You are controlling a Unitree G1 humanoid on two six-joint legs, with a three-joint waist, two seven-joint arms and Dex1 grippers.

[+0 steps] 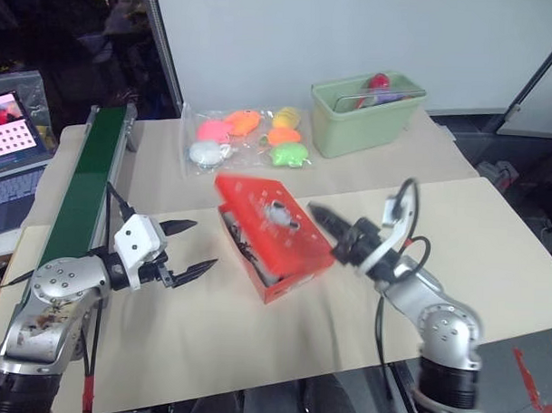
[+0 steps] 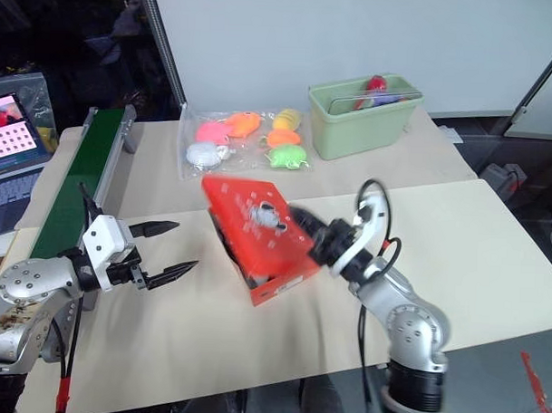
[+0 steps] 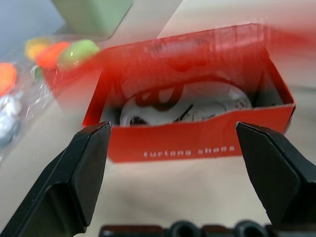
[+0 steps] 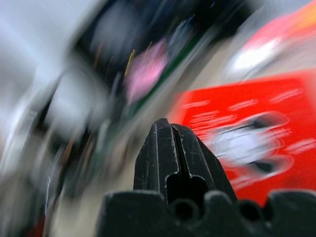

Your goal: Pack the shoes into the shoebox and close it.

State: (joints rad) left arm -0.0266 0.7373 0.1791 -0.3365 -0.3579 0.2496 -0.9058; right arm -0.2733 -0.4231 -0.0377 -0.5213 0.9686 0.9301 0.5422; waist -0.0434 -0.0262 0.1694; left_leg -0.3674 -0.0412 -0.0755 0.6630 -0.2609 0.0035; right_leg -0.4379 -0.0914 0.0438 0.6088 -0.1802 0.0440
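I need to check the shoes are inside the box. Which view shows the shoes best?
The left wrist view: it looks under the lid at the white shoes inside the shoebox. The head views catch only a sliver at the box's open side; the right wrist view shows just the lid.

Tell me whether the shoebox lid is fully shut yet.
Not fully shut. The lid lies tilted over the shoebox, and through the gap above its front wall the left wrist view shows a white shoe inside.

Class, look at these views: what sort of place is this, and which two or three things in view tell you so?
Probably a robot test bench in a lab or workshop, not a home. A green conveyor belt runs along the paper-covered table, a laptop sits beside it, and practice props are set out: a red shoebox, bagged squishy toys and a pale green bin.
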